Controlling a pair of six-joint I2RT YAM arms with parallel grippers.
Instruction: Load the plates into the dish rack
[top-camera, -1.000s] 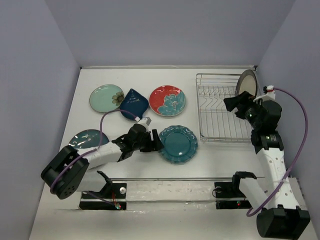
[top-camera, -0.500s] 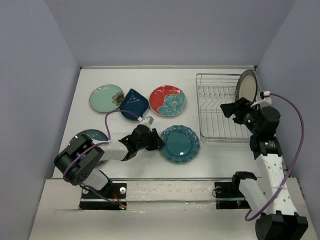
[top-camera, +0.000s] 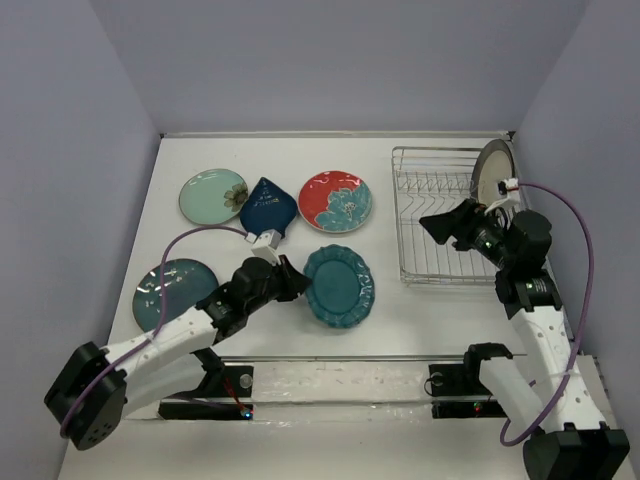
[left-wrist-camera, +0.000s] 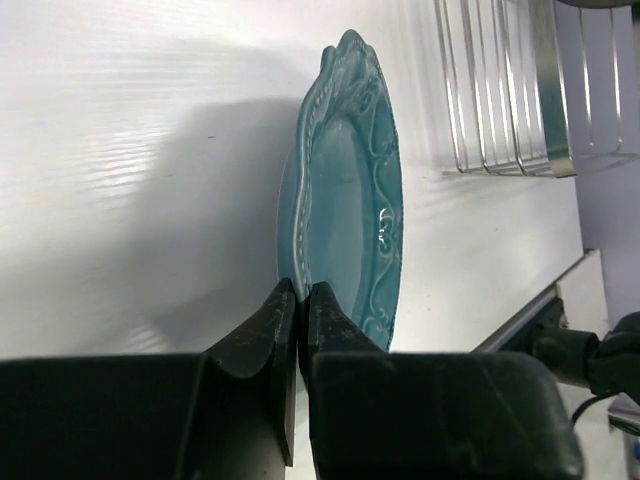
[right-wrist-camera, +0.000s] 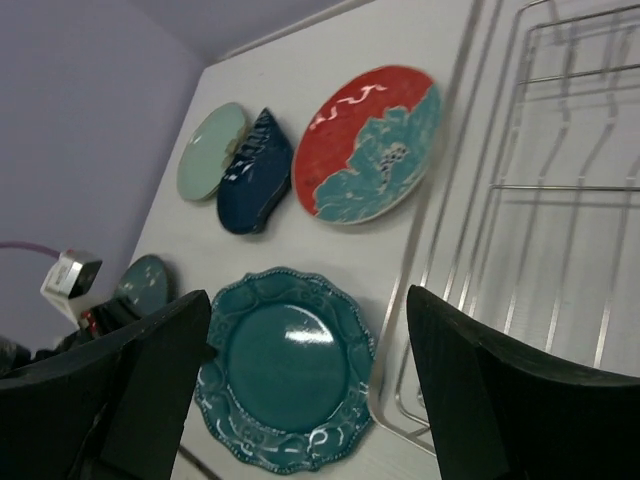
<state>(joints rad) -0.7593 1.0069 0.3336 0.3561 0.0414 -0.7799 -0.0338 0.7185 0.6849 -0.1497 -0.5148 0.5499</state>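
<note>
My left gripper (top-camera: 291, 283) (left-wrist-camera: 302, 290) is shut on the near-left rim of the teal scalloped plate (top-camera: 338, 286) (left-wrist-camera: 350, 200) (right-wrist-camera: 285, 365), which is tipped up off the table on that side. The cream plate (top-camera: 493, 170) stands upright at the far right end of the dish rack (top-camera: 435, 215) (right-wrist-camera: 560, 190). My right gripper (top-camera: 440, 225) (right-wrist-camera: 305, 305) hangs open above the rack's left part, holding nothing. Flat on the table lie the mint-green plate (top-camera: 213, 195) (right-wrist-camera: 210, 150), navy teardrop plate (top-camera: 268, 205) (right-wrist-camera: 255, 170), red floral plate (top-camera: 336, 200) (right-wrist-camera: 370, 145) and blue-teal round plate (top-camera: 175, 288).
Grey walls close in the table on the left, back and right. A metal rail (top-camera: 340, 358) and both arm bases run along the near edge. The rack's near-left corner (left-wrist-camera: 500, 90) lies just right of the held plate.
My left gripper closed on the teal plate's rim, then pulled it left and tipped it up. My right gripper drifted left over the rack, still open.
</note>
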